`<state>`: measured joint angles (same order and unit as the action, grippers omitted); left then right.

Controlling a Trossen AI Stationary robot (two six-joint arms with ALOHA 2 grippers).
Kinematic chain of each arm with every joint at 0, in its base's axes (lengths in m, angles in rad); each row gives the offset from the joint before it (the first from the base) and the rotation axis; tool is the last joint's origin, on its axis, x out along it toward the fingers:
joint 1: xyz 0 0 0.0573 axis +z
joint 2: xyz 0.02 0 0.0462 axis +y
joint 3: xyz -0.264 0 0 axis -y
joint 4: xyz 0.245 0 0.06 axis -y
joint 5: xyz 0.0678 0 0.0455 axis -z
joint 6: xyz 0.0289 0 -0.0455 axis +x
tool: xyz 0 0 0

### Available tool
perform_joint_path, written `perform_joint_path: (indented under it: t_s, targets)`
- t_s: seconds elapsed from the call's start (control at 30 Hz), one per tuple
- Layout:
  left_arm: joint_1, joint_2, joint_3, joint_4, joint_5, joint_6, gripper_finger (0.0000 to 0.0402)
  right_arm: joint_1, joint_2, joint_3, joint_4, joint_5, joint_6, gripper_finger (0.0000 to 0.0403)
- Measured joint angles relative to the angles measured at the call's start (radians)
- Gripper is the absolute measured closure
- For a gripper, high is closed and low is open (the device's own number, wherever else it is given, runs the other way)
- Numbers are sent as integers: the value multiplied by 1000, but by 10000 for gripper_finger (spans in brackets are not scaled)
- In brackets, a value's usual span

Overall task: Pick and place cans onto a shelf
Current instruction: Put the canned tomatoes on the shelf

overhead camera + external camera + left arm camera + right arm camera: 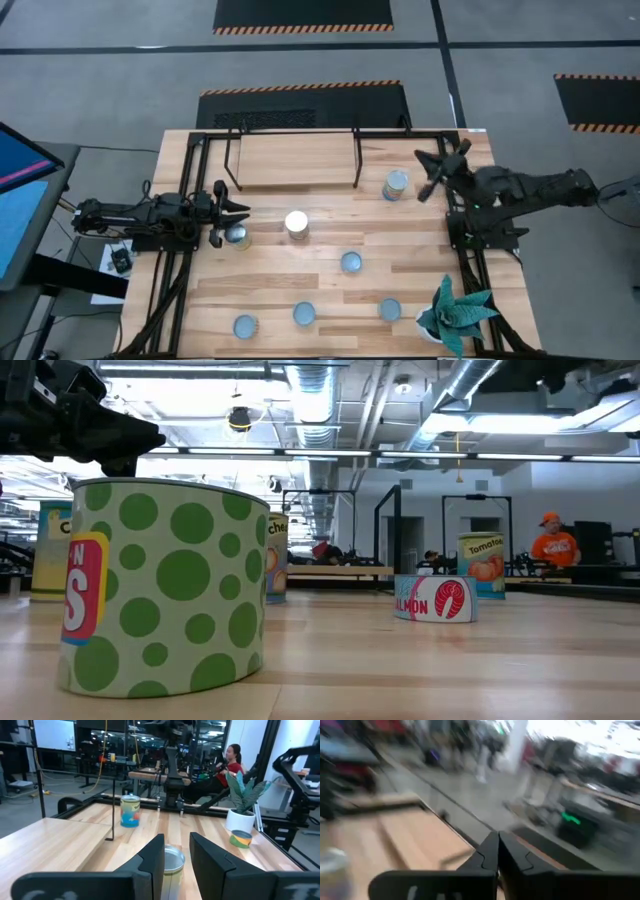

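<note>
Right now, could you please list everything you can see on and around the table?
cans: seven, silvery tops, spread over the tabletop; none on the shelf.
shelf: one, light wood on black legs, at the table's far edge.
plant: one, green, spiky, near right corner.
table: one, light wood.
monitor: one, left of the table.
left end effector: part open, its fingers higher than the can by it.
right end effector: shut, beside the can near the shelf.

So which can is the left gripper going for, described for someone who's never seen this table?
Start at the shelf at the table's far edge. Left of the bright-topped can in front of it, one can sits below the left gripper's part-open fingers, the only can at a gripper.
</note>
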<state>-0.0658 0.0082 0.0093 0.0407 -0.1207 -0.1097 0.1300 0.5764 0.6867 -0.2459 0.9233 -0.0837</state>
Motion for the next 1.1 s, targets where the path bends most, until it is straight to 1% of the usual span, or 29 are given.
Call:
perform_joint_path:
  t_s: [0.1, 0.2, 0.27, 0.3, 0.4, 0.47, 0.53, 0.63, 0.7, 0.77, 0.87, 0.93, 1.0, 1.1]
  targets:
    - [0, 0, 0, 0, 0, 1, 320, -104, 107, 126, -204, 0, 117, 378]
    - [0, 0, 0, 0, 0, 1, 320, -234, 204, 231, -383, -7, 202, 378]
    - [0, 0, 0, 0, 0, 1, 320, -330, 267, 287, -461, -40, 240, 378]
    - [0, 0, 0, 0, 0, 1, 320, -382, 297, 312, -495, -76, 245, 378]
    - [0, 0, 0, 0, 0, 1, 320, -545, 378, 372, -559, -231, 244, 378]
    - [0, 0, 0, 0, 0, 1, 320, -653, 429, 389, -584, -381, 223, 378]
    - [0, 0, 0, 0, 0, 1, 320, -753, 476, 390, -589, -550, 164, 377]
    - [0, 0, 0, 0, 0, 1, 320, -864, 553, 390, -592, -782, 75, 375]
    - [0, 0, 0, 0, 0, 1, 320, -913, 604, 390, -589, -864, 19, 373]
    - [0, 0, 0, 0, 0, 1, 320, -943, 652, 390, -585, -873, -21, 372]
    - [0, 0, 0, 0, 0, 1, 320, -966, 724, 390, -584, -873, -16, 374]
    - [0, 0, 0, 0, 0, 1, 320, -963, 763, 390, -586, -874, -6, 378]
    - [0, 0, 0, 0, 0, 1, 320, -953, 787, 390, -588, -897, -11, 380]
    - [0, 0, 0, 0, 0, 1, 320, -923, 796, 390, -587, -925, -19, 381]
